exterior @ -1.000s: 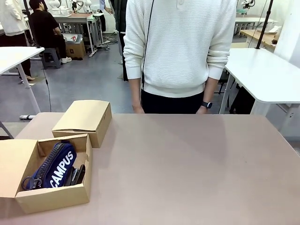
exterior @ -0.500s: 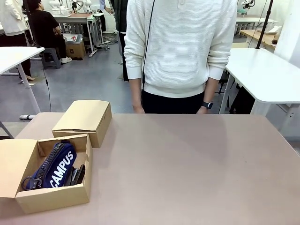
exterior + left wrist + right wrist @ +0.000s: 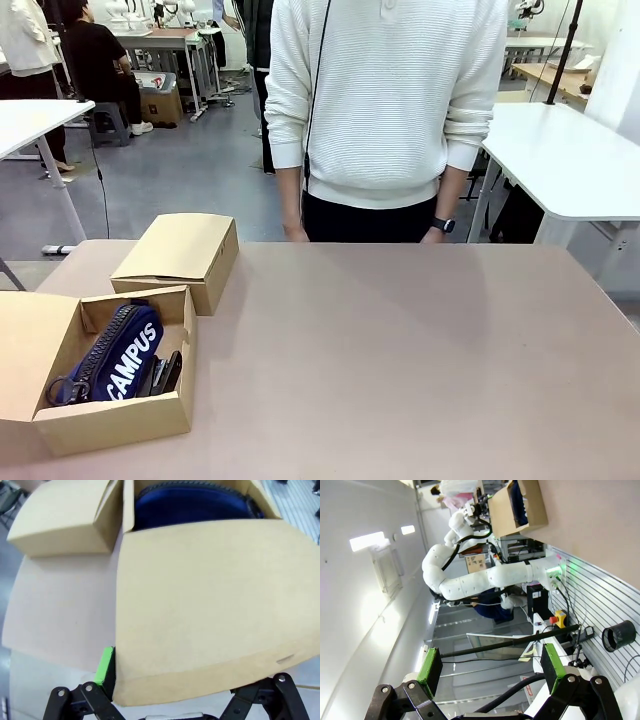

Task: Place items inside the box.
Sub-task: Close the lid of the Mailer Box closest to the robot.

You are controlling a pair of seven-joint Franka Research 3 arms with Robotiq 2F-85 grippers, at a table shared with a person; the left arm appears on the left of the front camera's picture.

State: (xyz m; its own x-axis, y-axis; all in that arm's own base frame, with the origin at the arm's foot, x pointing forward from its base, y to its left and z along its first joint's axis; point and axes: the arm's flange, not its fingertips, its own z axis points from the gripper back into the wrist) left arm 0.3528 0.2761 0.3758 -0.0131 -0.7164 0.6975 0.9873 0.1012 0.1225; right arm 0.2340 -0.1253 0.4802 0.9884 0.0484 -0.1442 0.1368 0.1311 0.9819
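The open cardboard box [image 3: 120, 425] sits at the table's near left corner, its lid flap [image 3: 30, 350] folded out to the left. Inside lies a navy pencil case [image 3: 120, 355] lettered "CAMPUS", with slim black items [image 3: 165, 373] beside it on the right. In the left wrist view the lid flap [image 3: 215, 605] covers most of the picture, with the navy case [image 3: 190, 505] beyond it. My left gripper [image 3: 167, 661] stands open at the flap's near edge; one green pad [image 3: 105, 662] shows and the flap hides the other. My right gripper [image 3: 490, 660] is open, nothing between its fingers.
A second, closed cardboard box [image 3: 178, 255] stands just behind the open one. A person in a white sweater [image 3: 385, 100] stands at the far edge, hands down. The right wrist view shows the left arm [image 3: 485, 575] and the box [image 3: 520, 505] far off.
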